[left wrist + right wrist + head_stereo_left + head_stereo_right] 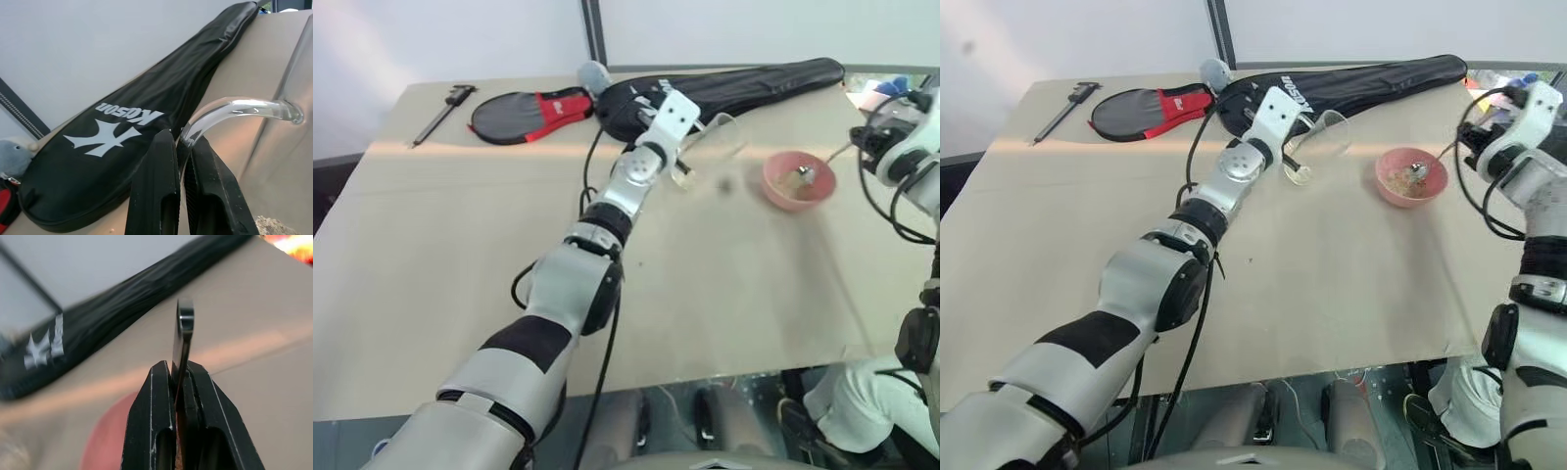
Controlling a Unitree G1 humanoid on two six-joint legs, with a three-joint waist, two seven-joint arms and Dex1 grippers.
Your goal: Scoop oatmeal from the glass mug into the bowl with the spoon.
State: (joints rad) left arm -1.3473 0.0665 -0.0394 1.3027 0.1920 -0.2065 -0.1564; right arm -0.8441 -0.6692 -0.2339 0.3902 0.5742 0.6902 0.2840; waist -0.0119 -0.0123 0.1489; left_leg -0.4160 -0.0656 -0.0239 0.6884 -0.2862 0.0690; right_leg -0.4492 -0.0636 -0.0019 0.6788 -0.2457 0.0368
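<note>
Oatmeal (1400,180) was seen as a small pale heap inside the bowl (1411,177), which stood on the table (1351,294) near its right edge. A few flakes also lay at the bottom of the glass mug (1322,137). The mug was held tilted above the table, just left of the bowl, by the left gripper (182,147), closed on its clear handle, probably so that its mouth faced the spoon (1417,169). The spoon's handle was pinched by the closed right gripper (180,377), its tip resting in the bowl, apparently for tipping out a scoop.
</note>
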